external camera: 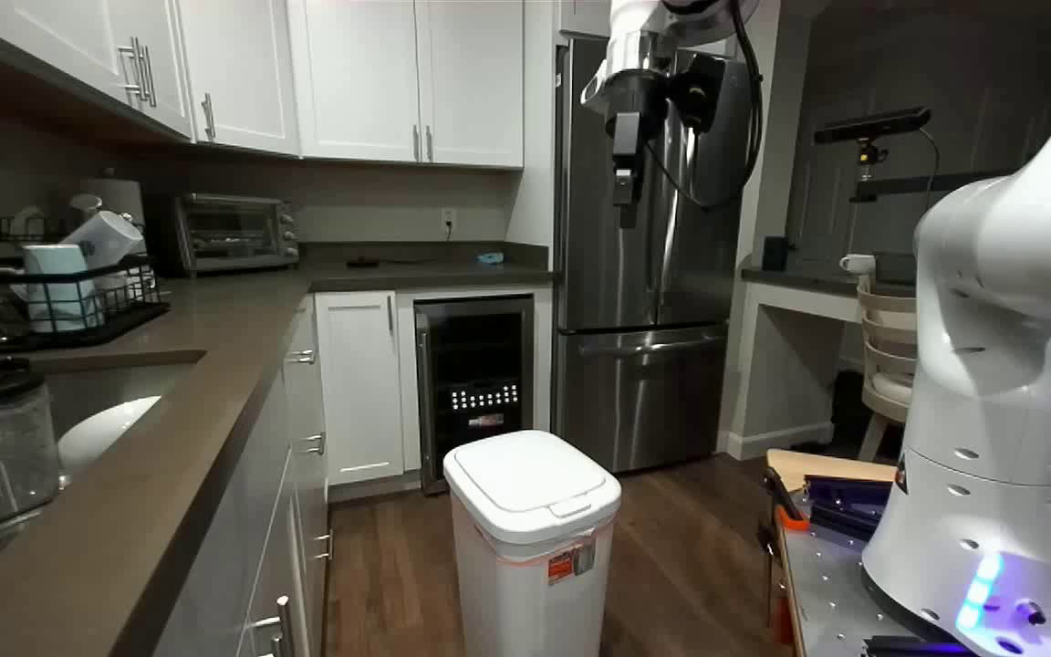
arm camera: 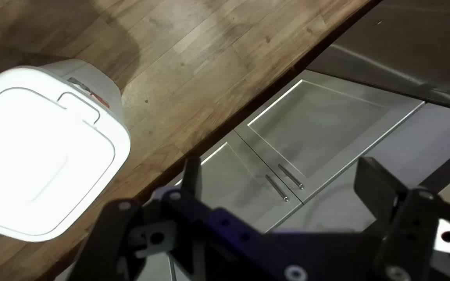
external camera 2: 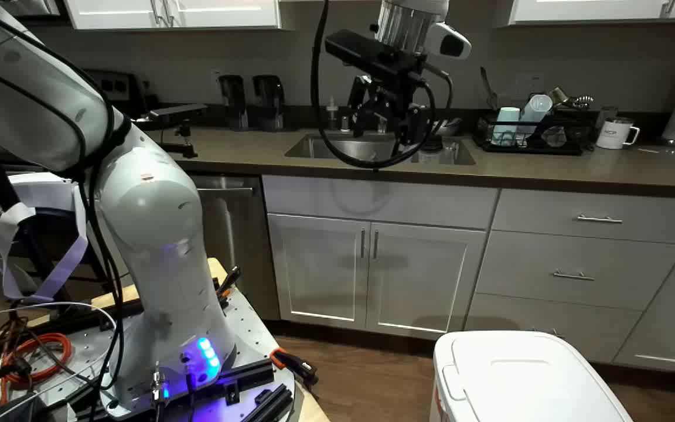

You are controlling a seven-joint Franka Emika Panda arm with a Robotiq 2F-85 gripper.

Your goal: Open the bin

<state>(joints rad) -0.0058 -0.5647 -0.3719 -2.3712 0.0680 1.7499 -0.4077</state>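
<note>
The white bin (external camera: 535,593) stands on the wood floor in an exterior view, with its white lid (external camera: 525,470) down and a red label (external camera: 571,564) on the front. A tab (external camera: 583,505) sits at the lid's front edge. The bin (external camera 2: 534,381) is partly cut off at the bottom right of an exterior view. In the wrist view the bin (arm camera: 45,156) is at the left, outside the jaws, its lid shut. My gripper (external camera: 626,214) points down, high above the bin and apart from it. In the wrist view the gripper (arm camera: 281,175) is open, with nothing between its fingers.
The counter (external camera: 188,447) with a sink and a dish rack (external camera: 51,297) runs beside the bin. White cabinets (external camera 2: 372,269) stand below the counter. A fridge (external camera: 644,274) and a black-fronted appliance (external camera: 475,383) stand behind the bin. The robot's base table (external camera: 831,584) carries tools.
</note>
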